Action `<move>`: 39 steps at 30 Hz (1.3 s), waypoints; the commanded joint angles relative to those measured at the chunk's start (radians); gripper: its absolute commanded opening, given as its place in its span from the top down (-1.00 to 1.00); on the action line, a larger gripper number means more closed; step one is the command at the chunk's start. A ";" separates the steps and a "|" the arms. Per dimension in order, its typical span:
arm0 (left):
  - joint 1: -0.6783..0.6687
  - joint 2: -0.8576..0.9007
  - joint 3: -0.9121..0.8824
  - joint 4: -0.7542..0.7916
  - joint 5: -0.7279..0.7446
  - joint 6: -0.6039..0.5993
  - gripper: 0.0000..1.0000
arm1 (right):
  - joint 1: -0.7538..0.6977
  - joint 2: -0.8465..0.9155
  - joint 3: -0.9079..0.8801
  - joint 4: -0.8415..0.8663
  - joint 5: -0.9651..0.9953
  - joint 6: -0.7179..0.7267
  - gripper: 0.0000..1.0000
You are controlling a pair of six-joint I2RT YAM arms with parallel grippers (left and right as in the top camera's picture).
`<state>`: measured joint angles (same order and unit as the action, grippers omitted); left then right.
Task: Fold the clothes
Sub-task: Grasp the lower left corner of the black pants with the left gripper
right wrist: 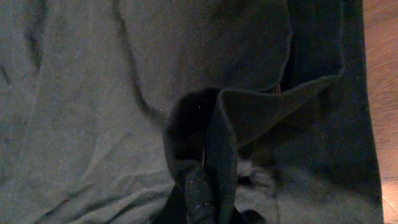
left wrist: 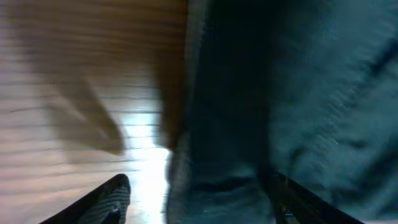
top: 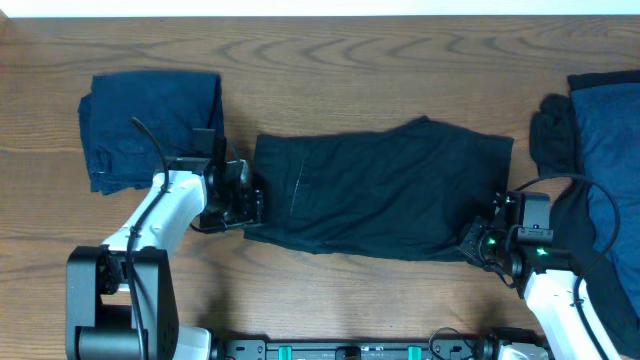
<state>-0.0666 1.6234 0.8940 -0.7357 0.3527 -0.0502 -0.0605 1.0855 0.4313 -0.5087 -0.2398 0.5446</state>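
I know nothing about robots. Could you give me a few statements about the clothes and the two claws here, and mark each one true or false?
1. The black garment lies spread out in the middle of the table. True.
2. The folded navy garment sits at the table's right end. False: it lies at the left end.
3. The right gripper pinches a corner of the black garment. True.
4. The left gripper is shut on the folded navy garment. False: its jaws stand apart at the black garment's edge.
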 commanded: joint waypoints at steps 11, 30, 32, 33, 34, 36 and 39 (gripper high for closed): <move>0.006 -0.004 -0.006 -0.030 0.134 0.083 0.10 | -0.004 -0.001 0.014 0.000 -0.012 0.000 0.97; 0.006 -0.004 0.016 -0.035 0.103 0.082 0.25 | -0.004 -0.001 0.016 0.003 -0.012 -0.001 0.97; 0.006 -0.004 0.027 -0.038 0.104 0.074 0.25 | -0.004 -0.001 0.016 0.003 -0.012 -0.001 0.97; 0.006 -0.004 0.032 -0.043 0.104 0.071 0.25 | -0.004 -0.001 0.016 0.003 -0.011 -0.001 0.98; 0.006 -0.004 0.036 -0.049 0.104 0.071 0.25 | -0.004 -0.001 0.016 0.003 -0.011 -0.001 0.97; 0.006 -0.004 0.043 -0.063 0.105 0.070 0.25 | -0.004 -0.001 0.016 0.003 -0.012 -0.001 0.98; 0.006 -0.005 0.051 -0.079 0.105 0.052 0.24 | -0.004 -0.001 0.016 0.003 -0.011 -0.001 0.97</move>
<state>-0.0654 1.6234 0.9142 -0.8021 0.4568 0.0208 -0.0605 1.0855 0.4313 -0.5079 -0.2398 0.5446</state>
